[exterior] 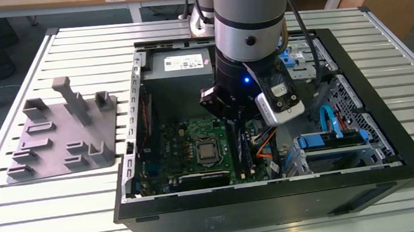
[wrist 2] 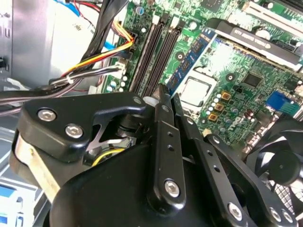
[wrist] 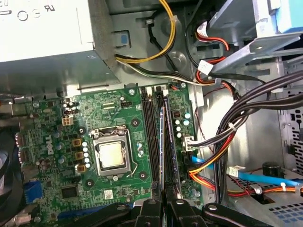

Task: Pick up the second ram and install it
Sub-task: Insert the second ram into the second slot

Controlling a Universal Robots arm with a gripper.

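Note:
The second ram [wrist: 162, 146] is a thin dark stick seen edge-on in the first wrist view. It stands upright along the black memory slots [wrist: 151, 142] of the green motherboard [wrist: 52, 146], right beside the processor socket [wrist: 112, 155]. My gripper [wrist: 163, 202] is shut on its near end, one black finger on each side. In the second wrist view the closed gripper [wrist 2: 163, 94] points down at the slots [wrist 2: 151, 52], and a blue-green strip of the ram [wrist 2: 189, 59] runs out past it. Whether the stick is seated in a slot cannot be told. In the exterior view the arm [exterior: 251, 63] reaches down into the open computer case [exterior: 407, 162].
A grey fixture plate [exterior: 62, 131] with upright blocks lies on the slatted table at the exterior view's left. Bundled cables [wrist: 222, 156] run close beside the slots. A power supply [exterior: 181, 63], a drive cage [exterior: 340, 139] and a black fan [wrist 2: 284, 165] crowd the case.

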